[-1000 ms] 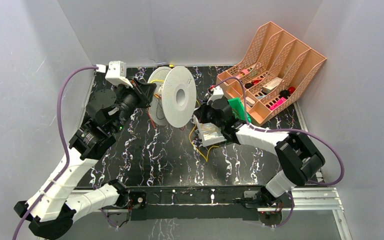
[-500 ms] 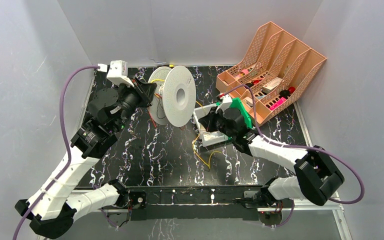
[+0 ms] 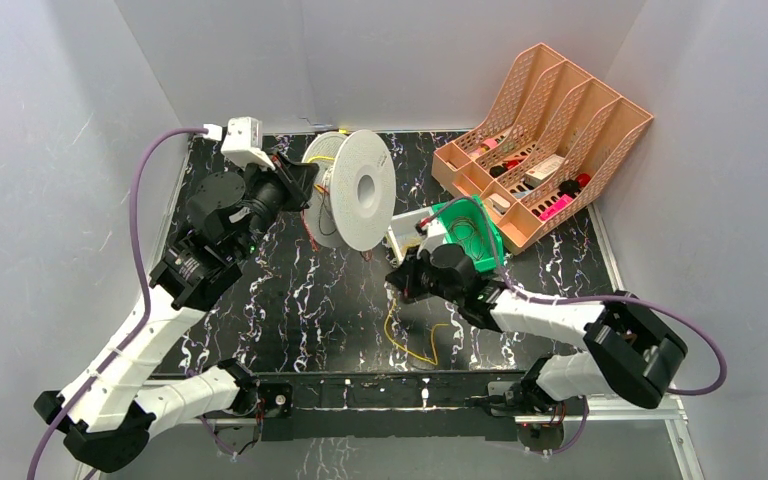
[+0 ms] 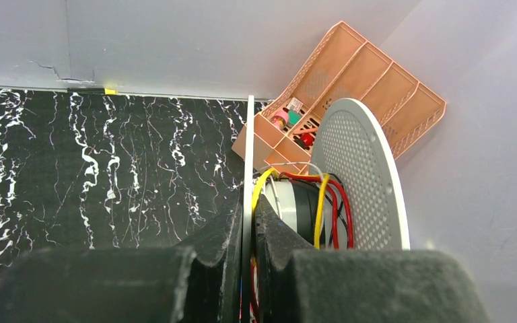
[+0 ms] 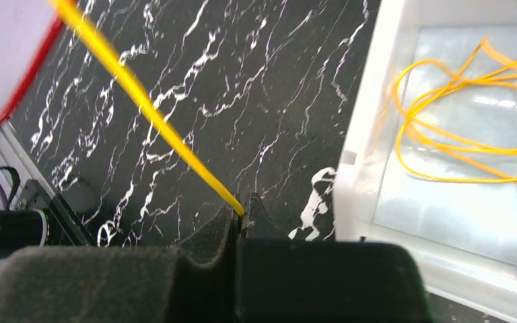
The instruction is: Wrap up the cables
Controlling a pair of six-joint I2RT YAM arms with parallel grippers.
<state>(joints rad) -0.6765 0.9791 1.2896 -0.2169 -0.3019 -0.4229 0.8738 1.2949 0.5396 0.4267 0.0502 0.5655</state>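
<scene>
Over on the left, your left gripper (image 4: 248, 205) is clamped on the thin left flange of the white spool (image 3: 360, 190). The fingers are pressed onto the rim from both sides, with no gap showing. The spool is upright on its edge toward the far edge of the black marbled table (image 3: 290, 310), roughly mid-width, and I can't tell if it's actually resting on the surface. On the hub you've got the wound yellow cable (image 4: 320, 202), a couple of turns, right beside some red wire (image 4: 340, 215).

Moving right, your right gripper (image 5: 242, 205) is low over the middle of the table, a bit right of centre. It's fully pinched on the held yellow cable (image 5: 141, 94), which runs out straight from the fingertips. A loose yellow loop (image 3: 415, 345) lies on the table toward the near edge, below that gripper. Just beside the gripper is a white tray (image 5: 363, 134) with the coiled yellow cables (image 5: 458, 134) lying inside it. The orange file rack (image 3: 560, 110) sits in the far right corner.
</scene>
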